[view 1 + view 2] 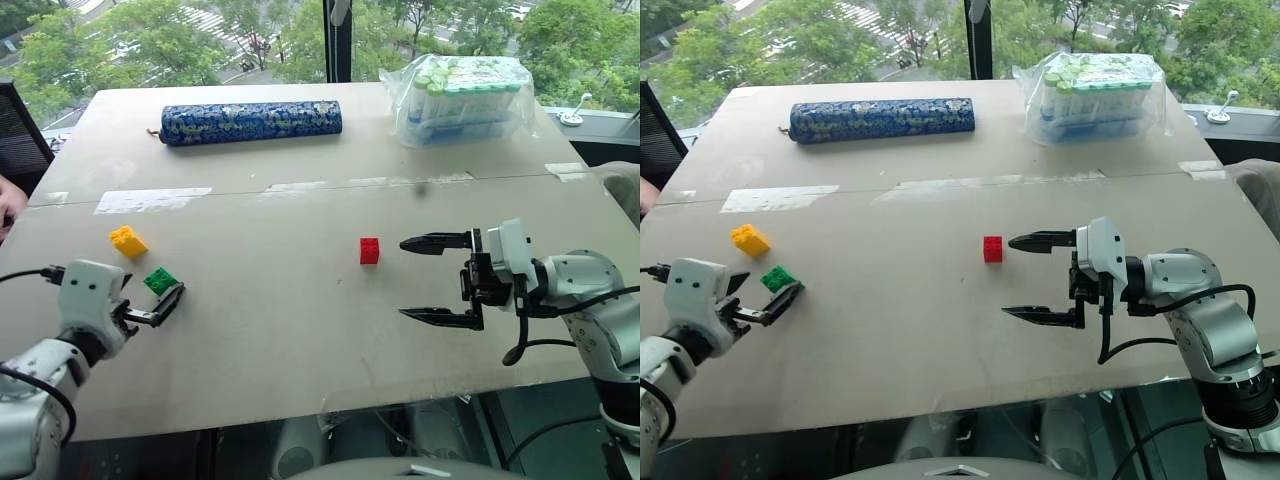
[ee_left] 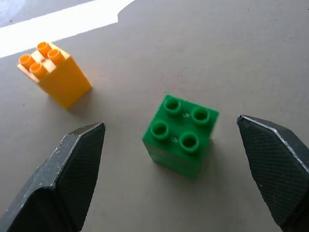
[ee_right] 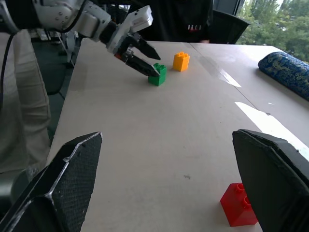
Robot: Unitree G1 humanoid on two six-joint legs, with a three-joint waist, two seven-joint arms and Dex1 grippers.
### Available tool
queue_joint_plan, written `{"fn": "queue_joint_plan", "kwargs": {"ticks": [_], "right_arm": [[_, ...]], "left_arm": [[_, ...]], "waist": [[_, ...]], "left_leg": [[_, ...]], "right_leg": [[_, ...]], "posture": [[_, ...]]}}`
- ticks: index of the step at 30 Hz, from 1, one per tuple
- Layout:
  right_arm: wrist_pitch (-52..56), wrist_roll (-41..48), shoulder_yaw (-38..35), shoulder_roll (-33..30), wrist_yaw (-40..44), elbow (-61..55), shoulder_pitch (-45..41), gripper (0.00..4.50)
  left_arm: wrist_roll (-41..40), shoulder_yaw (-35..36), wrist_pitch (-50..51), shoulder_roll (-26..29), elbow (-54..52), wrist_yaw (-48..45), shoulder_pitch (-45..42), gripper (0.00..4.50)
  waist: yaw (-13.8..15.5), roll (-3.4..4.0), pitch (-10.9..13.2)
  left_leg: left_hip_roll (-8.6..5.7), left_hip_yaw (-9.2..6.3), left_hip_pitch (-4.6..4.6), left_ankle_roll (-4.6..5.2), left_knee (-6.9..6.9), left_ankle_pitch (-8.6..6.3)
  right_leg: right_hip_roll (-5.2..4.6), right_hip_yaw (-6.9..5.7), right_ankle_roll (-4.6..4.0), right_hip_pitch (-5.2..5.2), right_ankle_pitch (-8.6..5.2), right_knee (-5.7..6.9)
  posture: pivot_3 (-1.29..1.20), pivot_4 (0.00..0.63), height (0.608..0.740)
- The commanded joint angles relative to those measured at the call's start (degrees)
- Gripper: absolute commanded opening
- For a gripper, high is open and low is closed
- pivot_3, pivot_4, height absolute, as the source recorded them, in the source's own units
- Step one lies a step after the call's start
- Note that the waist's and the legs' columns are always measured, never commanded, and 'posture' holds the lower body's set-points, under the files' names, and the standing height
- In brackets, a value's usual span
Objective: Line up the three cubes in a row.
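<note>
Cubes are lying unaligned on the counter (image 1: pixel 300 340), yellow cube (image 1: pixel 128 241) and green cube (image 1: pixel 160 281) near each other, red cube (image 1: pixel 370 251) well apart, with the left gripper (image 1: pixel 160 303) straddling green and the right gripper (image 1: pixel 440 280) spread empty.

Both arms: glossy silver-white jointed shells with black seams. Left gripper (image 1: pixel 165 303): white boxy housing, two black tapered fingers (image 2: pixel 72 169) with fine cross-hatched pads. Right gripper (image 1: pixel 437 280): same build, black bracket behind the fingers, rounded white wrist block. Black cables loop from each wrist housing along the forearm.
</note>
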Motion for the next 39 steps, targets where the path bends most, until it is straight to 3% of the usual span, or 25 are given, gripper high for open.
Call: {"fn": "queue_joint_plan", "kwargs": {"ticks": [1, 2, 5, 8, 10, 16, 19, 23, 27, 32, 39], "right_arm": [[-0.31, 1.13, -1.34, -0.93, -2.21, -3.56, 1.0, 4.43], [-0.21, 1.12, -1.36, -1.02, -2.73, -4.06, 1.33, 4.43], [0.36, 1.61, -1.71, -1.57, -4.15, -5.54, 2.14, 4.5], [1.64, 2.36, -2.18, -2.3, -5.9, -6.58, 2.87, 4.5], [1.76, 2.38, -2.11, -2.72, -6.57, -7.05, 3.41, 4.5], [0.77, 0.96, -2.29, -3.39, -9.09, -8.28, 6.18, 4.5], [0.61, 1.98, -3.37, -2.2, -11.24, -7.94, 8.38, 4.5], [1.69, 2.11, -4.3, -3.29, -12.39, -8.27, 9.88, 4.5], [0.8, 1.18, -4.75, -4.44, -12.73, -9.91, 12.0, 4.5], [1.48, 0.9, -5.66, -4.84, -15.7, -12.75, 14.68, 4.5], [2.58, 1.07, -6.06, -5.14, -18.87, -15.35, 17.25, 4.5]], "left_arm": [[1.64, -2.98, -2.47, 4.47, 5.61, -7.54, -2.95, 4.5], [1.52, -3.94, -2.16, 5.39, 7.1, -9.32, -3.78, 4.5], [2.67, -6.09, -2.97, 7.36, 10.79, -13.46, -4.92, 3.71], [5.27, -7.6, -7.27, 8.04, 14.06, -15.25, -6.19, 2.39], [5.06, -7.62, -8.58, 7.59, 15.17, -16.42, -7.71, 1.28], [-2.14, -7.42, -8.77, 7.67, 10.11, -26.08, -11.35, 1.31], [-3.74, -13.01, -7.03, 9.22, 9.14, -32.55, -17.52, 1.31], [3.82, -27.91, -11.4, 6.5, 21.03, -41.74, -35.45, 1.31], [10.21, -36.44, -19.03, 2.37, 35.84, -48.78, -48.12, 1.31], [15.78, -41.14, -28.5, -1.62, 50.13, -53.18, -57.45, 1.31], [19.48, -42.72, -35.43, -3.88, 59.46, -57.3, -62.15, 1.31]], "waist": [[0.0, 0.02, 0.01], [0.0, 0.04, 0.02], [-0.07, 0.04, 0.02], [-0.03, 0.03, 0.02], [0.04, 0.04, 0.03], [0.15, 0.0, 0.02], [0.16, 0.0, 0.01], [1.07, 0.14, 0.08], [1.08, 0.1, 0.07], [1.01, 0.06, 0.09], [1.02, 0.04, 0.09]], "left_leg": [[0.0, 0.0, -0.03, 0.0, -0.02, 0.0], [-0.02, 0.01, -0.05, 0.0, -0.03, 0.0], [-0.06, 0.05, -0.11, 0.0, -0.06, 0.0], [-0.06, 0.07, -0.11, 0.0, -0.13, 0.0], [-0.05, 0.05, -0.1, 0.0, -0.15, 0.0], [-0.1, 0.05, -0.13, 0.0, -0.16, 0.0], [-0.13, 0.02, -0.13, 0.01, -0.16, 0.0], [-0.2, 0.01, -0.07, 0.05, -0.09, 0.04], [-0.16, 0.1, -0.07, 0.32, 0.13, 0.18], [-0.11, 0.19, -0.15, 0.32, 0.2, 0.17], [0.05, 0.08, -0.2, 0.42, 0.44, 0.11]], "right_leg": [[-0.02, -0.01, 0.0, -0.03, 0.0, -0.02], [-0.05, 0.0, -0.01, -0.06, 0.01, -0.02], [-0.23, 0.01, -0.15, -0.13, 0.1, -0.04], [-0.33, 0.02, -0.2, -0.15, 0.13, -0.06], [-0.36, -0.02, -0.21, -0.15, 0.13, -0.06], [-0.59, -0.17, -0.15, -0.14, 0.1, -0.05], [-0.62, -0.25, -0.14, -0.12, 0.09, -0.06], [-0.28, -0.36, 0.02, 0.02, 0.02, -0.05], [0.05, -0.19, 0.04, 0.14, 0.02, 0.01], [0.26, -0.18, 0.09, 0.12, 0.05, 0.02], [0.21, -0.11, 0.05, 0.14, 0.02, 0.04]], "posture": [[0.0, 0.15, 0.74], [0.0, 0.15, 0.74], [0.0, 0.15, 0.74], [0.0, 0.15, 0.74], [0.0, 0.15, 0.74], [0.0, 0.15, 0.74], [0.0, 0.15, 0.74], [0.0, 0.15, 0.74], [0.0, 0.15, 0.74], [0.0, 0.15, 0.74], [0.0, 0.15, 0.74]]}}
